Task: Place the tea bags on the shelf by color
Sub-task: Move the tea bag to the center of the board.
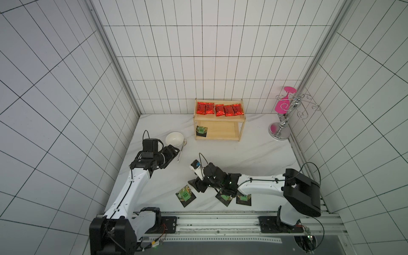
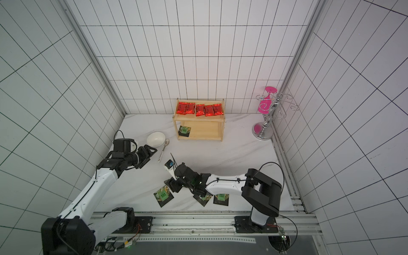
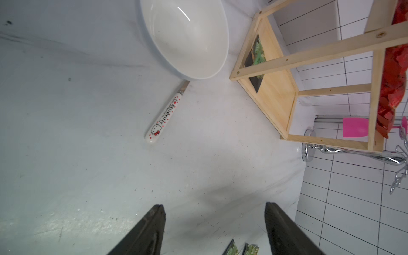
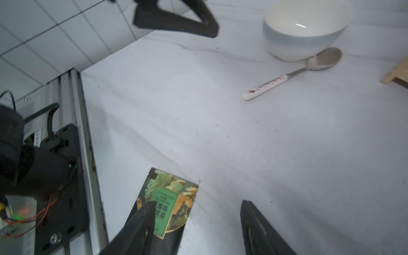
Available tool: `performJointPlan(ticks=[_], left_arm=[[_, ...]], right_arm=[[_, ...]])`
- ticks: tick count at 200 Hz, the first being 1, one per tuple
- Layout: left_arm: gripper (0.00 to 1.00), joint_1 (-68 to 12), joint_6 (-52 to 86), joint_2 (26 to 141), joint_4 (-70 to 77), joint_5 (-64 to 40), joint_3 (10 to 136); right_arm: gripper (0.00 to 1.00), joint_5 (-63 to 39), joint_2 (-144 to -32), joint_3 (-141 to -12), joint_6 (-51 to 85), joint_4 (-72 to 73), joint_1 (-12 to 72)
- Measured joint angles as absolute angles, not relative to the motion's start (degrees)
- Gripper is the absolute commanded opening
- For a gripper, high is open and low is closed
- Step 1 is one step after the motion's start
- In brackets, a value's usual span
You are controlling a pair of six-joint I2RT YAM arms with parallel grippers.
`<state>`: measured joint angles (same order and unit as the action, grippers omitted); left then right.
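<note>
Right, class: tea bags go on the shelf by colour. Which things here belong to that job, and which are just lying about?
Part of the job: red tea bags on the top tier; dark tea bags, one on the lower tier, three on the table; wooden shelf.
Just lying about: white bowl; spoon; chrome stand; pink glass.

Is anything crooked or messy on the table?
Yes. The white bowl sits upright, with the head of the spoon tucked against its base. Three green sachets lie scattered on the table, each turned a different way.
</note>
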<state>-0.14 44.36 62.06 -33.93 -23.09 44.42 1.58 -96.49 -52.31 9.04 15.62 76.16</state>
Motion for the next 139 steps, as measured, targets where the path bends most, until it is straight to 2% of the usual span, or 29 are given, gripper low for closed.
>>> performJointPlan(ticks=[49,85,139], left_arm=[[0.75,6.44,42.59,63.24,-37.36,-23.03,44.40],[0.75,6.81,42.44,63.72,-37.12,-25.50,44.05],[0.75,6.81,42.52,63.61,-35.51,-27.75,41.36]], right_arm=[[0.82,6.57,-107.92,-61.93,-0.99,9.47,81.65],[0.81,8.03,-112.88,-65.91,-3.27,6.76,81.58],[0.80,9.76,-113.38,-65.71,-3.36,5.69,79.40]])
